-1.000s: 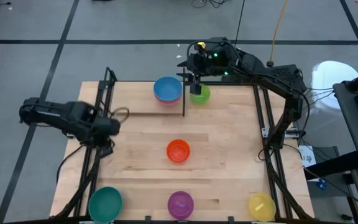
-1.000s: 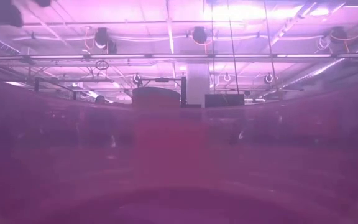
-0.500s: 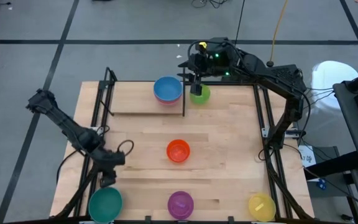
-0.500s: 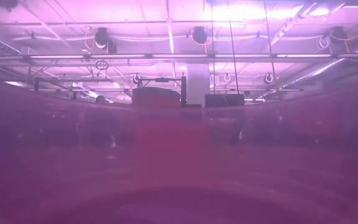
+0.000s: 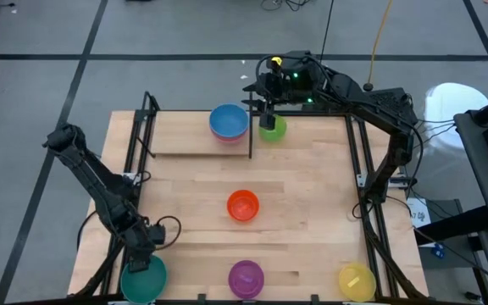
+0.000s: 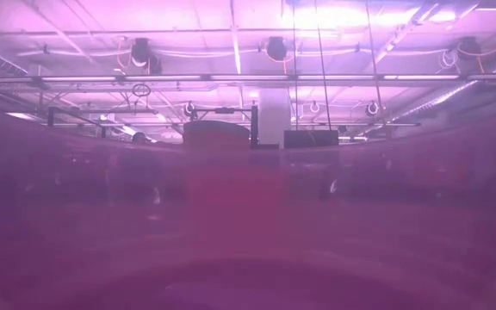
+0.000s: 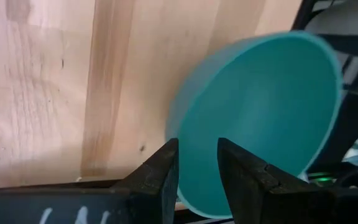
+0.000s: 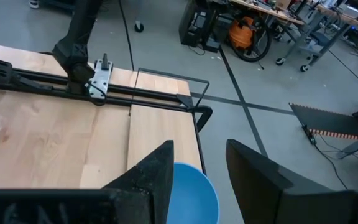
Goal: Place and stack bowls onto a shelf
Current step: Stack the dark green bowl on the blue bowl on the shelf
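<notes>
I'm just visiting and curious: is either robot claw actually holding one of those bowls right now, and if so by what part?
Nothing is held. The left gripper has its open fingers above the teal bowl's rim, not clamped. The right gripper is open above the lime green bowl.

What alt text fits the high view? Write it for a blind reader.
From above, the left gripper, open, reaches the teal bowl at the table's near left corner. The right gripper hangs over the lime green bowl beside the shelf.

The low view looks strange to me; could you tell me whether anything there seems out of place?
Yes: a translucent purple plastic bowl at the table's near edge appears to sit against that camera, washing the lower picture in purple haze.
</notes>
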